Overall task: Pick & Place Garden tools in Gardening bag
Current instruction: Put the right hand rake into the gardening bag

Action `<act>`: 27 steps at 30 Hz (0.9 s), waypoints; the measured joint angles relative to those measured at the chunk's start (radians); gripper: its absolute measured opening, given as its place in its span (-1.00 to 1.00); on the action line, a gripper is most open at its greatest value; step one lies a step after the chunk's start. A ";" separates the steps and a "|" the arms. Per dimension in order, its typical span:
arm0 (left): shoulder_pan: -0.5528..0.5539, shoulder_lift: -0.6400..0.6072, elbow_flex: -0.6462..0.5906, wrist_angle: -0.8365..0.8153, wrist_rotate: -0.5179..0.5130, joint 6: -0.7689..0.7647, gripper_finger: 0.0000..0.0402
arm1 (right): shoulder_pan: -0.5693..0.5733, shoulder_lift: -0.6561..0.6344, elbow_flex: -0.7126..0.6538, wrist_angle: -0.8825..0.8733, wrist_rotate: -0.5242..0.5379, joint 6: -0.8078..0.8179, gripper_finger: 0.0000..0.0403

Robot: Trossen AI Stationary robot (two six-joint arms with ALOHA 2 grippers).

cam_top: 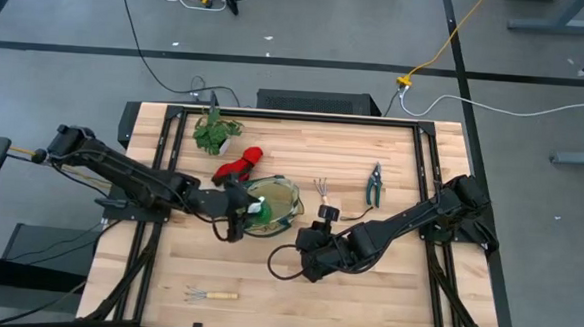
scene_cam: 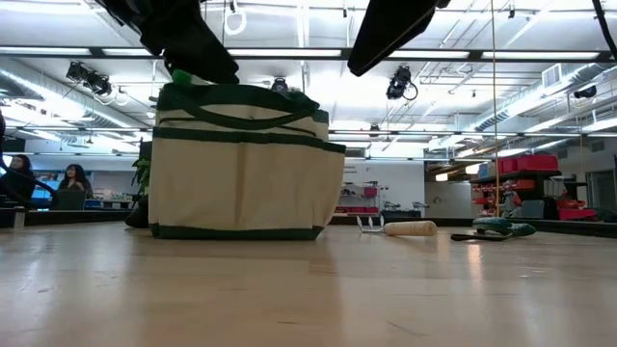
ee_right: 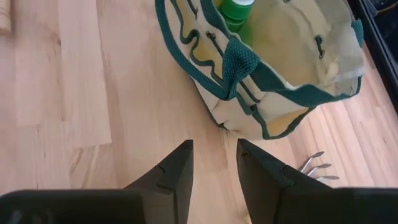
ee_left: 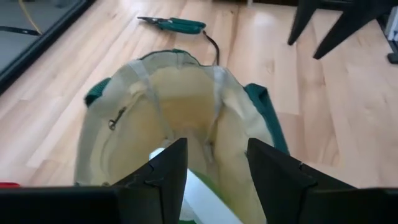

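Wooden table (cam_top: 386, 279) | left gripper (ee_left: 214, 180) jaws apart above gardening bag (cam_top: 282, 205), spray bottle (ee_right: 235, 10) inside | right gripper (ee_right: 214, 165) jaws apart beside bag | outside bag: red gloves (cam_top: 240, 164), pruning shears (cam_top: 374, 183), two hand forks (cam_top: 323, 192) (cam_top: 211, 295)

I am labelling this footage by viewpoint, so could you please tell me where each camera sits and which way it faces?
High view: overhead, straight down on the table; both arms show.
Low view: table height, level across to the gardening bag; arms enter from above.
Left wrist view: above the bag mouth; left pincer open over the spray bottle.
Right wrist view: down beside the bag; right pincer open, empty.
Both wrist views share the bag and bottle.
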 joint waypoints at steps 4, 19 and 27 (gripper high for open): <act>0.000 -0.033 0.000 0.004 -0.029 0.009 -0.14 | -0.011 0.000 0.000 -0.057 0.056 0.074 -0.39; -0.037 -0.269 0.001 -0.053 -0.032 0.007 -0.13 | -0.157 0.000 0.000 -0.330 0.000 0.303 -0.58; -0.046 -0.283 0.001 -0.094 -0.032 0.004 -0.13 | -0.291 0.000 0.000 -0.408 -0.099 0.315 -0.52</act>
